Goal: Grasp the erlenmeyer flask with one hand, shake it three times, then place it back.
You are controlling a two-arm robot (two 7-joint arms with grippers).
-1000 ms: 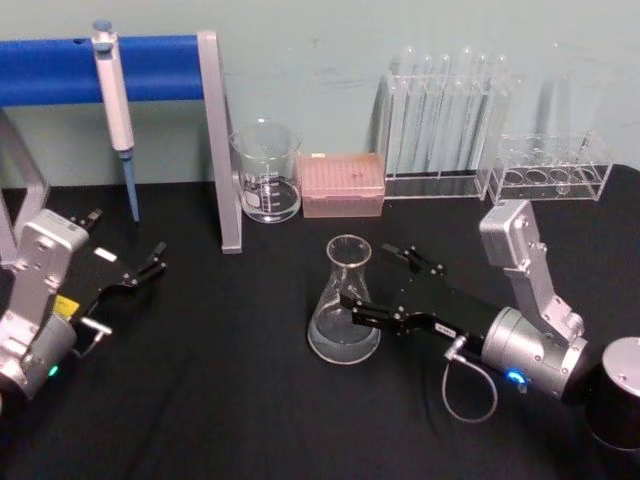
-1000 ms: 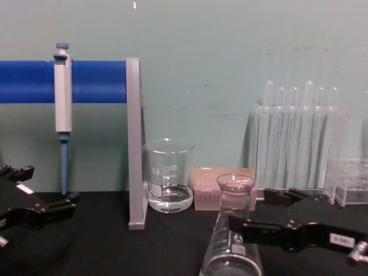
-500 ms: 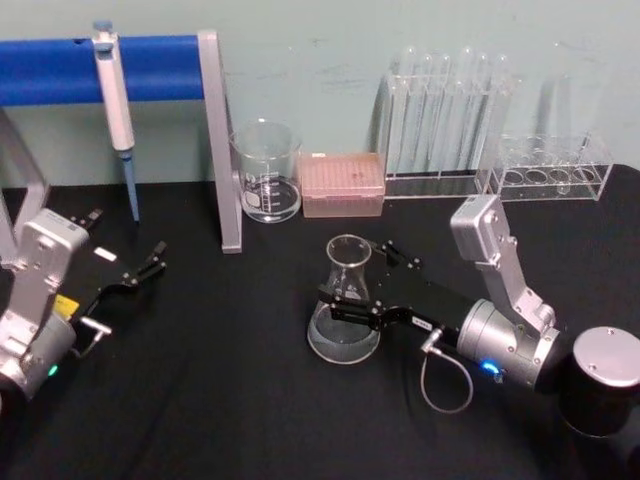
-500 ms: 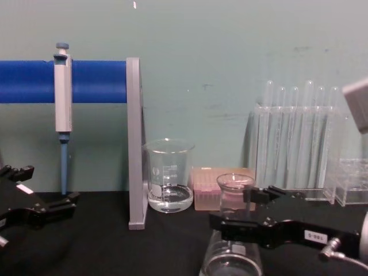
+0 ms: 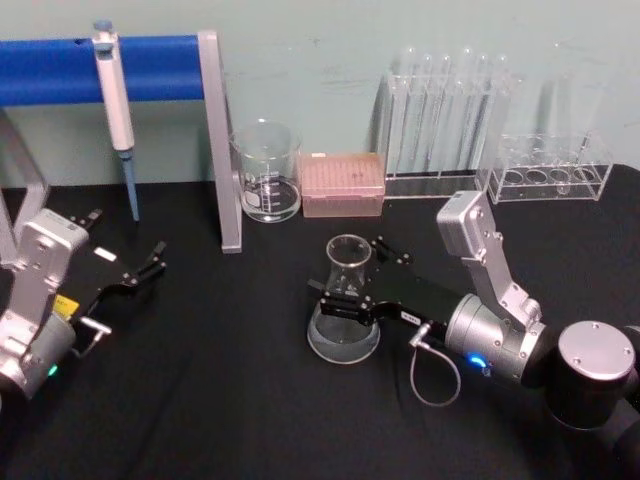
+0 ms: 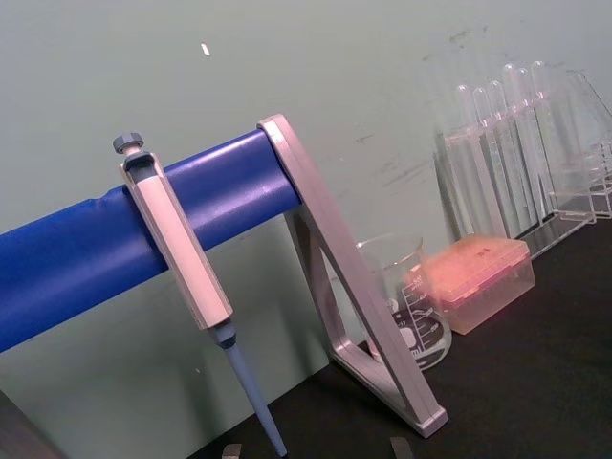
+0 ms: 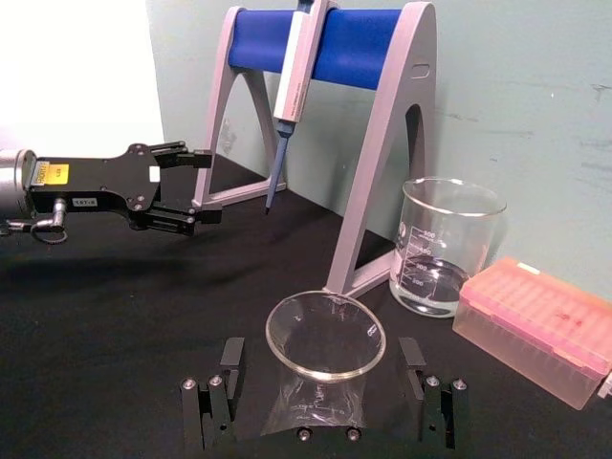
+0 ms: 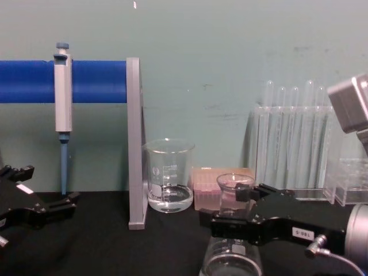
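The erlenmeyer flask (image 5: 343, 330) stands upright on the black table's middle, a little clear liquid in its base. My right gripper (image 5: 352, 275), the hand with the silver wrist, reaches in from the right at neck height. It is open, one finger on each side of the flask. In the right wrist view the flask (image 7: 323, 337) sits between the two fingers of that gripper (image 7: 325, 406), with a gap on both sides. In the chest view the gripper (image 8: 227, 207) crosses the flask (image 8: 232, 185) just below its rim. My left gripper (image 5: 135, 275) rests open at the left, away from the flask.
A glass beaker (image 5: 266, 185) and a pink tip box (image 5: 342, 184) stand behind the flask. A pipette (image 5: 115, 90) hangs on the blue-barred stand (image 5: 218, 140) at the back left. Test tube racks (image 5: 440, 120) line the back right. Black table lies open in front.
My right gripper has slid leftward until its fingers straddle the flask's neck. The flask and the left arm have stayed put.
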